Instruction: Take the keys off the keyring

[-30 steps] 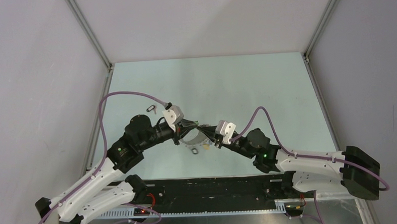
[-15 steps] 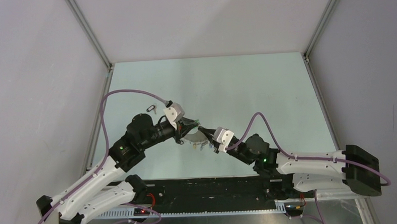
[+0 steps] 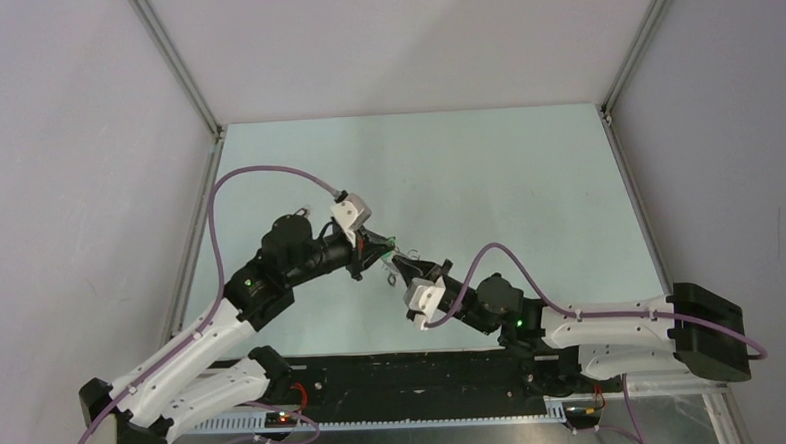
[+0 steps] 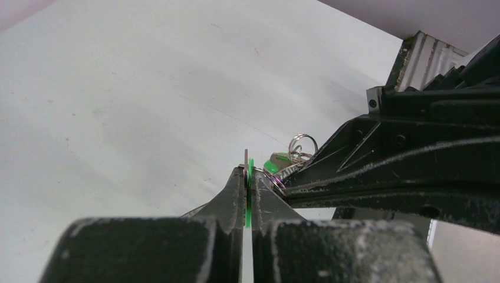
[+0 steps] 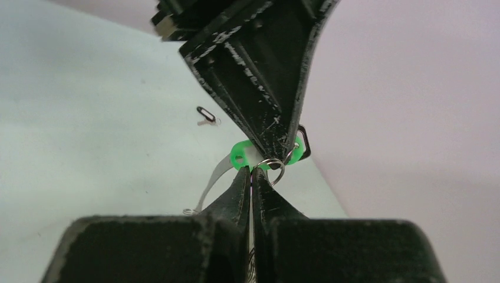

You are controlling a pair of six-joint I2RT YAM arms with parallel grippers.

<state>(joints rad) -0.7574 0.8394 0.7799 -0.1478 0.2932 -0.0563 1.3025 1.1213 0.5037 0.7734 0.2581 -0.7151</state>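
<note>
left gripper (image 4: 247, 177) clamped on green key (image 5: 239, 156) tag, right gripper (image 5: 252, 175) pinched on key bunch (image 3: 391, 254) by small silver rings (image 4: 302, 142), mid-frame top view. loose key (image 5: 206, 114) on table (image 5: 88, 118), upper left.

My left gripper (image 4: 247, 177) and right gripper (image 5: 252, 174) are black matt plastic, rough-grained and scuffed whitish along the edges. The green key tag (image 5: 239, 156) between them is smooth, bright plastic with a slight sheen. The small ring (image 4: 301, 144) beside it is thin polished metal, glinting silver. The table (image 4: 118, 118) is pale, matt and smooth, faintly speckled and scratched.
</note>
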